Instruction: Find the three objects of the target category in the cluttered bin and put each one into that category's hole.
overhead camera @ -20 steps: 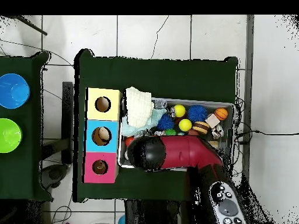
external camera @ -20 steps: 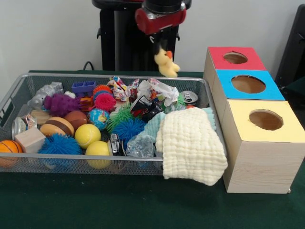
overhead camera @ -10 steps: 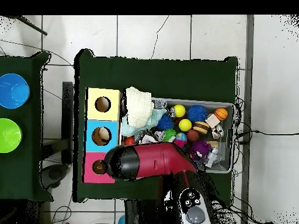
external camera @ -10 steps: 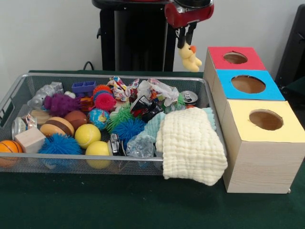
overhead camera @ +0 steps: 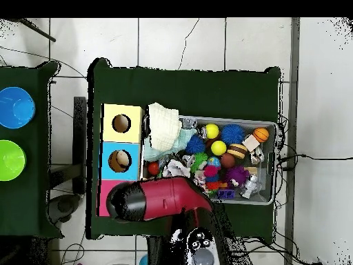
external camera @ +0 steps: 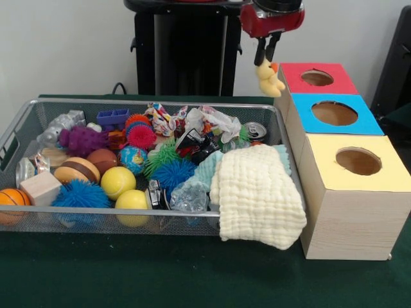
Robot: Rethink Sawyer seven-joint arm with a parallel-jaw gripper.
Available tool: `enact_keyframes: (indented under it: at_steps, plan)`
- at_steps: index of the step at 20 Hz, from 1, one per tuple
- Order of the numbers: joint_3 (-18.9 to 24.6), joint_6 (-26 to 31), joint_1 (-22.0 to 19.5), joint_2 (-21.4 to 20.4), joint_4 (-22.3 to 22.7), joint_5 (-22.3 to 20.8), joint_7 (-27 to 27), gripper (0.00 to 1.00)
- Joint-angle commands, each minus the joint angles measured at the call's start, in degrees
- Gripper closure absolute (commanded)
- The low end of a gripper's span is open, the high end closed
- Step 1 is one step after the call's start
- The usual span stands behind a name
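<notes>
- Silver wire-mesh bin (external camera: 38, 109) of mixed toys, table's left side.
- Red-and-black gripper (external camera: 266, 50), fingers pinched shut on small yellow plush duck (external camera: 268, 76), which hangs above the bin's right far corner.
- Red-topped wooden box hole (external camera: 317, 78) lies right of the duck, slightly lower.

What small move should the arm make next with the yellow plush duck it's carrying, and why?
Probably carry on sideways until over the round hole in the red-topped box: the gripper holds the yellow plush duck just beside that box's edge, not yet above the opening.
</notes>
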Motion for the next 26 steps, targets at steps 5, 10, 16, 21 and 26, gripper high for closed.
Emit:
enact_keyframes:
  at_steps: [5,10,16,21,26]
  plan:
    - [-3.1,-4.4,5.9,1.7,2.6,5.1,20.0,1.0]
    - [-3.8,-1.4,8.0,0.1,2.0,6.5,20.6,1.0]
    - [-5.2,-0.1,10.3,-0.4,1.3,7.1,21.6,1.0]
    - [-7.6,4.2,13.0,-1.6,-0.7,6.4,22.2,1.0]
    - [-10.1,7.1,14.8,-1.5,-2.9,5.6,22.0,1.0]
